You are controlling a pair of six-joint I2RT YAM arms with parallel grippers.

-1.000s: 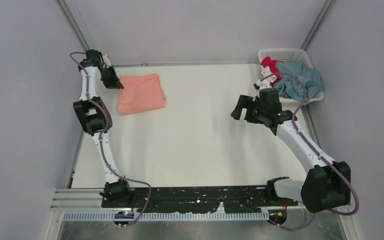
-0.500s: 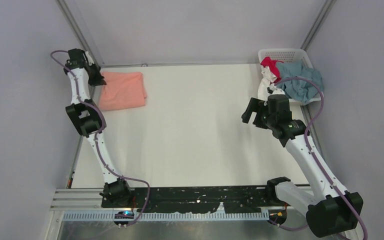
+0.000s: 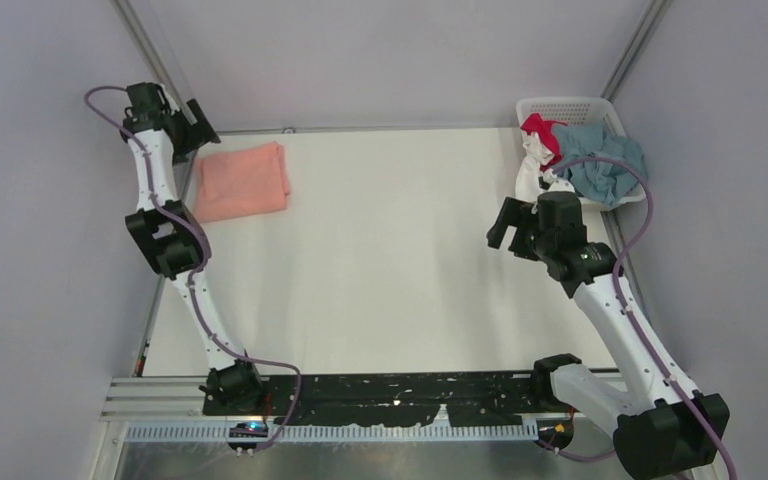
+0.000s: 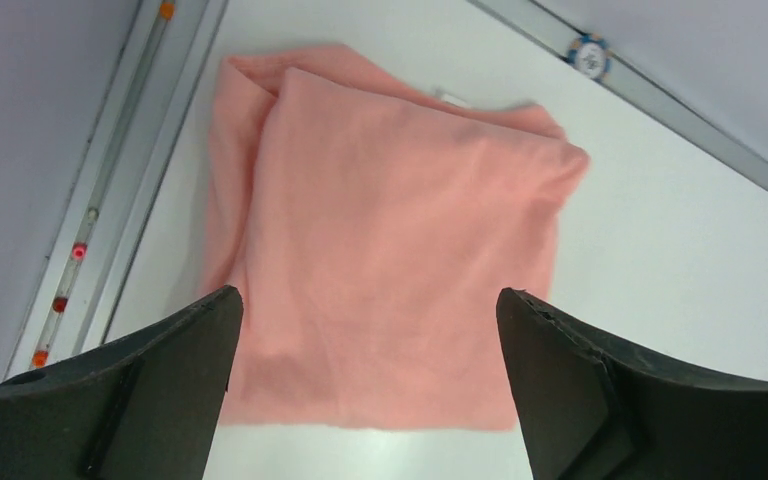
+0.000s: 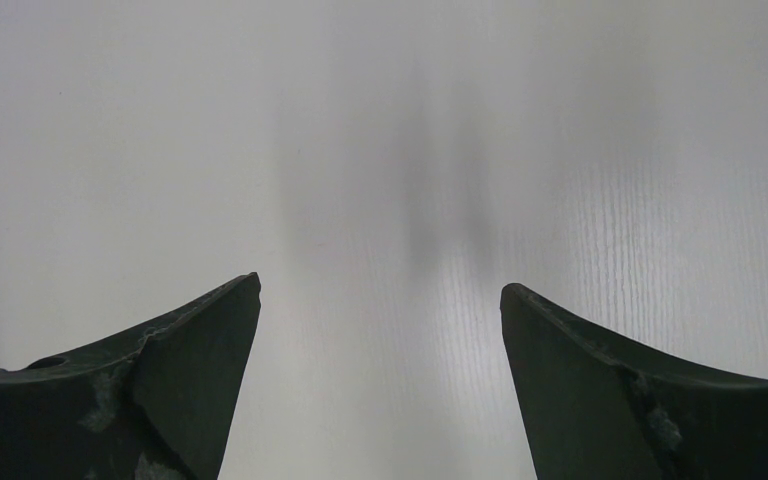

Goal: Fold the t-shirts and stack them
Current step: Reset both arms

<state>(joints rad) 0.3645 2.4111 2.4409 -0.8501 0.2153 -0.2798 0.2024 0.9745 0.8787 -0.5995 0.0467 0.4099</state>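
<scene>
A salmon-pink t-shirt (image 3: 243,180) lies folded flat at the table's far left; the left wrist view shows it (image 4: 390,220) spread below the camera. My left gripper (image 3: 198,118) hangs open above the shirt's far-left corner, its jaws (image 4: 368,295) wide apart with nothing between them. Blue (image 3: 602,162), red (image 3: 539,127) and white (image 3: 531,172) t-shirts lie crumpled in the basket at the far right. My right gripper (image 3: 506,222) is open over bare table (image 5: 380,285), just left of the basket.
The white lattice basket (image 3: 565,103) stands in the far right corner, with cloth hanging over its near rim. A metal rail (image 4: 110,230) runs along the table's left edge beside the pink shirt. Grey walls close in the back and sides.
The left gripper dragged the pink shirt toward the far left, then opened and let it go, pulling back toward the corner. The right gripper shifted slightly right and nearer.
</scene>
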